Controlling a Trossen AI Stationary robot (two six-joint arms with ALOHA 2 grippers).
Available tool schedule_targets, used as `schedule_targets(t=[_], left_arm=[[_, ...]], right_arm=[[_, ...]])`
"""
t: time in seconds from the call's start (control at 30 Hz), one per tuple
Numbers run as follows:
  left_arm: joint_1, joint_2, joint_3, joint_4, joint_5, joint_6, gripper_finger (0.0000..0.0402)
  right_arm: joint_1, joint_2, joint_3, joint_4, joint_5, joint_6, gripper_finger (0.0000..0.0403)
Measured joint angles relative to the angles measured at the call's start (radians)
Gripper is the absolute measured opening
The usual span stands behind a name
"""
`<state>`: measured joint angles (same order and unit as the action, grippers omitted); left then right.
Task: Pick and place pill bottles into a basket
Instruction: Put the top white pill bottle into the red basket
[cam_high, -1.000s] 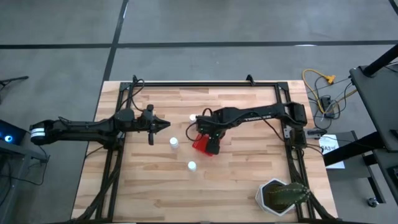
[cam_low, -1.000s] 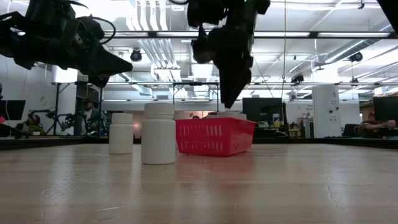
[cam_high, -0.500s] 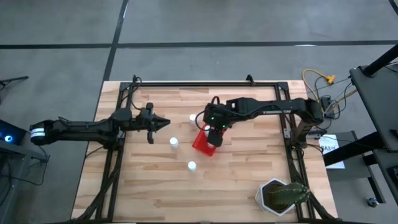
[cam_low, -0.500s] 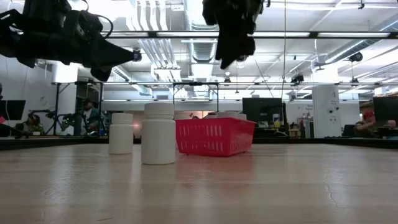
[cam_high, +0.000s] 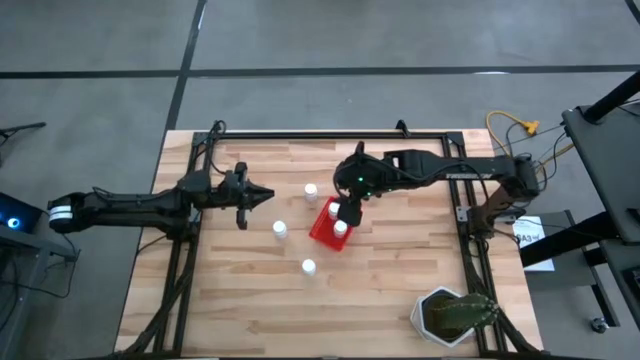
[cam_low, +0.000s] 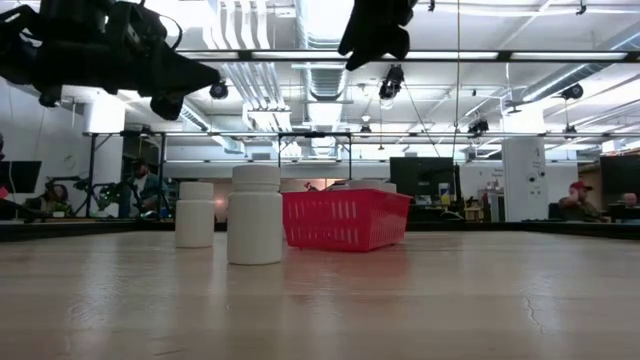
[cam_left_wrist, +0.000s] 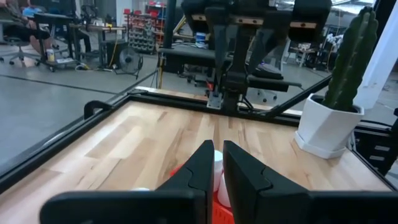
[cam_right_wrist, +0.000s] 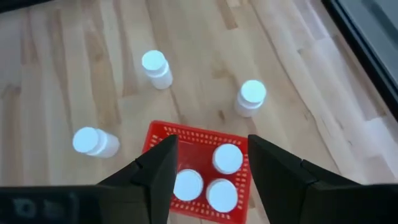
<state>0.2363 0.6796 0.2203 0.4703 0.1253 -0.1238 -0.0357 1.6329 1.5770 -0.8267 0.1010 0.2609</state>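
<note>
Pill bottles (cam_right_wrist: 227, 158) sit three in basket (cam_right_wrist: 160, 135), right hand (cam_right_wrist: 210, 163) released, risen clear, left hand (cam_left_wrist: 214, 167) clenched.

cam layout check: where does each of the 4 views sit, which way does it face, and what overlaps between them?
High: above the table, looking straight down; both arms, basket, left gripper, right gripper.
Low: at table-top height, looking level across into the room; two bottles, the basket, both arms overhead.
Left wrist: looks across the table past its shut fingers at the right arm's base and potted cactus.
Right wrist: looks down between its open fingers at three bottles in the basket, three outside.
Shared: all four views catch the red basket.
</note>
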Motion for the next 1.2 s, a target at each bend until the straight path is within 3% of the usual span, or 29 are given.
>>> schedule_targets(t=[0.23,0.47,0.73,0.93,1.2], left_arm=[[0.000,0.001,0.000,-0.010,0.000,0.000,0.0017],[0.000,0.000,0.007,-0.030,0.000,0.000,0.0017],[0.000,0.020,0.171,-0.392,-0.007,0.062,0.0034],[0.000,0.072,0.252,-0.454,-0.078,0.140,0.0055],[0.003,0.151,0.309,-0.454,-0.113,0.130,0.0073]], right_arm=[[0.000,-0.097,-0.169,0.104,0.007,0.052,0.0158],[0.000,-0.277,-0.450,0.381,0.007,0.167,0.0139],[-0.001,-0.538,-0.723,0.716,0.005,0.193,0.0132],[-0.004,-0.662,-0.799,0.726,0.033,0.184,0.0133],[-0.004,-0.717,-0.799,0.736,0.041,0.184,0.0132]])
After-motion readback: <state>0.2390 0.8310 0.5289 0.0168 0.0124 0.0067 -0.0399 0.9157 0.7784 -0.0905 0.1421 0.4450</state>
